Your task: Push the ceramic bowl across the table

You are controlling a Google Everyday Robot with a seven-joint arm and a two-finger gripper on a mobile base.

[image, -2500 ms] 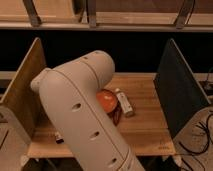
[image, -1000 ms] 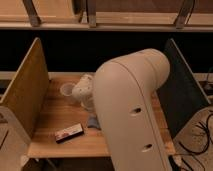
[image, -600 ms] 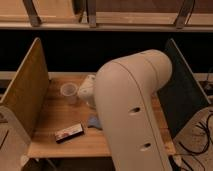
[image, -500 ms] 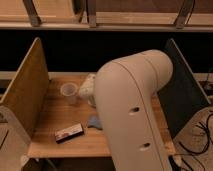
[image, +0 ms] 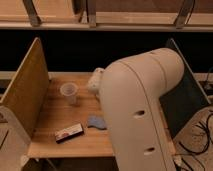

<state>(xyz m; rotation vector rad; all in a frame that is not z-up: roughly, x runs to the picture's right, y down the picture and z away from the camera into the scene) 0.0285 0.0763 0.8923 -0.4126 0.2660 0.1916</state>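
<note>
Camera view shows the big cream robot arm (image: 137, 110) over the light wooden worktop (image: 52, 112), hiding the ceramic bowl. Its end effector (image: 95, 80) sits beside the see-through plastic cup (image: 69, 93); I cannot tell its state.

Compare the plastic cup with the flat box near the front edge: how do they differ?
The gripper is hidden behind the robot arm.

The plastic cup stands upright; the flat box lies flat.
The cup is translucent and whitish; the box is dark with light and reddish print.
The cup is round, the box oblong.

Both rest on the table.
</note>
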